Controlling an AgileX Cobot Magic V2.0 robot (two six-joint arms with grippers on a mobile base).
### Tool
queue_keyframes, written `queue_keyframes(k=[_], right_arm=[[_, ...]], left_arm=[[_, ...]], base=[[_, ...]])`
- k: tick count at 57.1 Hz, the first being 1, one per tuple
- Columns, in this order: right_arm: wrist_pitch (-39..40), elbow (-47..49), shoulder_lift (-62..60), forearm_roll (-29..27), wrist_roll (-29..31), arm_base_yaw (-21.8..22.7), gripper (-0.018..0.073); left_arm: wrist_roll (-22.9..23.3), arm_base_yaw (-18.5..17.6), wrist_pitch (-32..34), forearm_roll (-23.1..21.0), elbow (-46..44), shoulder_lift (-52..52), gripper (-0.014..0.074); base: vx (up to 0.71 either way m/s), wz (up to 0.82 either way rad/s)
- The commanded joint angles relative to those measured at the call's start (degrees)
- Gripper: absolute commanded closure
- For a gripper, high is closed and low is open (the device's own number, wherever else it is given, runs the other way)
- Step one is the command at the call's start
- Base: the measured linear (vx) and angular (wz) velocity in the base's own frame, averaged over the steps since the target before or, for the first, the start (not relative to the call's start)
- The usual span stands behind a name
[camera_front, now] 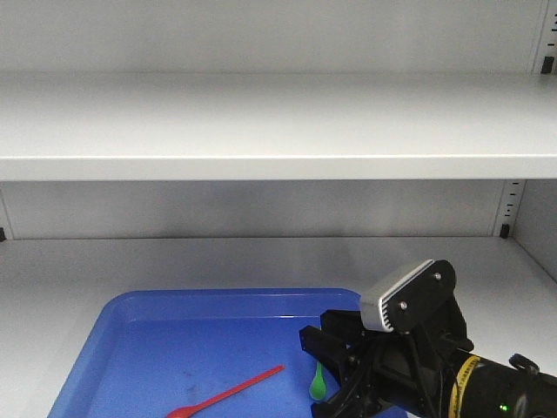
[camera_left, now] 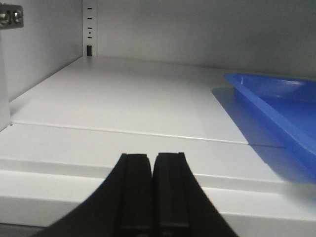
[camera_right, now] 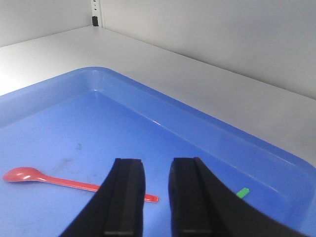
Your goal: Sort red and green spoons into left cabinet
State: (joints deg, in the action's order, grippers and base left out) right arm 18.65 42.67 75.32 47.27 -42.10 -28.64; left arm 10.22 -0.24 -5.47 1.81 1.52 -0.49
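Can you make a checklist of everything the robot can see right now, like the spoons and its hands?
Surface: grey cabinet shelf, holding a blue tray.
Job's things: red spoon lying flat in the tray; green spoon also in the tray, partly hidden by the arm.
Clutter: nothing seen.
Grippers: right gripper slightly open above the tray, empty; left gripper shut, empty.
Cables: nothing seen.
Surroundings: upper shelf, slotted upright.
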Motion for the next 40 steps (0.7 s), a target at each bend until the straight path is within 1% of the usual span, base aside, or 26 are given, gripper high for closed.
queue_keyframes(k=[1, 19, 25, 29, 32, 35, 40], right_arm=[[3.24, 1.84, -1.39, -0.89, 0.52, -0.03, 0.0328], [2.59, 1.64, -1.6, -0.94, 0.52, -0.03, 0.0328], [-1.65, 1.64, -3.38, -2.01, 0.56, -0.03, 0.0328], [-6.62, 1.64, -5.78, -4.6, 0.65, -0.03, 0.0335], [-11.16, 1.64, -8.02, -8.36, 1.86, -0.03, 0.0359], [-15.6, 1.64, -10.14, -11.75, 4.65, -0.03, 0.0393], [-22.92, 1.64, -13.57, -17.78, 12.87, 0.03, 0.0473]], left_arm=[[0.05, -0.43, 4.58, -0.45, -0.11, -1.21, 0.0603], [0.05, -0.43, 4.58, -0.45, -0.11, -1.21, 0.0603], [0.05, -0.43, 4.58, -0.45, -0.11, -1.21, 0.0603], [0.05, -0.43, 4.58, -0.45, -0.11, -1.21, 0.0603], [0.05, -0.43, 4.58, -0.45, -0.11, -1.21, 0.0603], [0.05, -0.43, 4.58, -0.45, -0.11, -1.21, 0.0603], [0.05, -0.43, 4.58, -0.45, -0.11, -1.21, 0.0603]], base=[[0.0, 0.0], [0.0, 0.0], [0.0, 0.0], [0.0, 0.0], [0.0, 0.0], [0.0, 0.0], [0.0, 0.0]])
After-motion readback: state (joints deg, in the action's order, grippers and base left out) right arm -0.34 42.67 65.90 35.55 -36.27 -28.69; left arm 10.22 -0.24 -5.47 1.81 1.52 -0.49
